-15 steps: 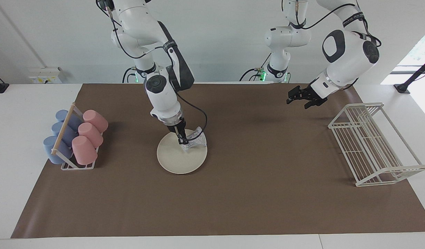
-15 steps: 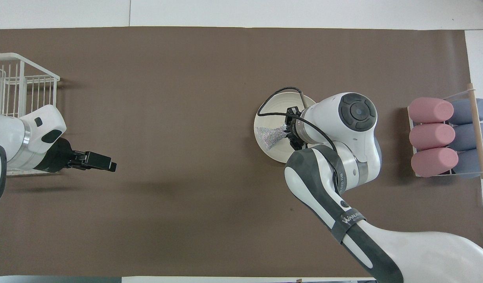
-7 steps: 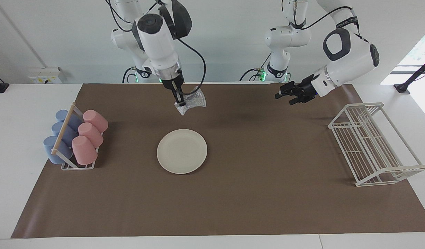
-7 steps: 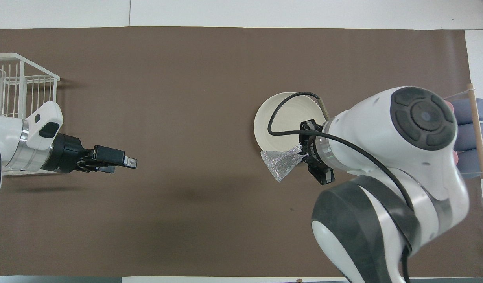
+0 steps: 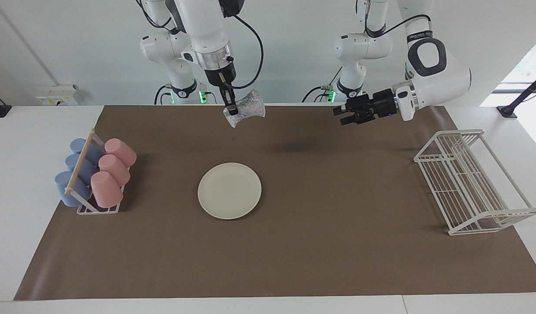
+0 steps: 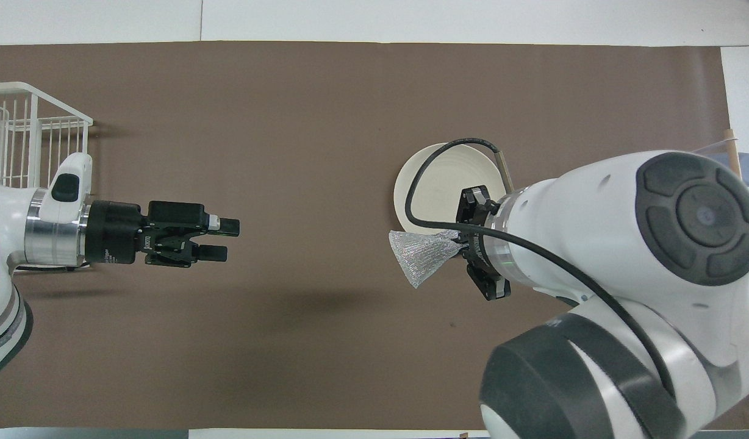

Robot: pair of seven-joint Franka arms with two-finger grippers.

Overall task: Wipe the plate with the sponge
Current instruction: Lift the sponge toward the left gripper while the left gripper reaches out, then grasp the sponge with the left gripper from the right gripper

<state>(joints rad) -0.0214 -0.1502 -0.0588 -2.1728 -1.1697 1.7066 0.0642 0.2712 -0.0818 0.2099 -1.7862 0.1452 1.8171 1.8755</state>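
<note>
facing / right end effector [image 5: 231,109]: raised high, fingertips pinched tight on the sponge [image 5: 246,111], over the mat near the plate
facing / sponge: hangs off the fingers, clear of the plate [image 5: 229,190]
facing / plate: flat on the brown mat [image 5: 294,244], mid-surface, toward the right arm's end, nothing on it
facing / left end effector [image 5: 340,115]: up in the air, pointing sideways, fingers apart, nothing in them
facing / cup rack [image 5: 91,176]: pink and blue cups lying in it, at the right arm's end
facing / wire rack [image 5: 471,183]: white, at the left arm's end

overhead / right end effector [image 6: 457,236]: clamped on the sponge [image 6: 420,256], arm covers part of the plate [image 6: 441,183]
overhead / sponge: fans out from the pinch, overlaps the plate's rim in this view
overhead / left end effector [image 6: 225,239]: both fingers visible with a gap, holding nothing, over bare mat [image 6: 289,122]
overhead / wire rack [image 6: 27,137]: at the mat's edge beside the left arm
</note>
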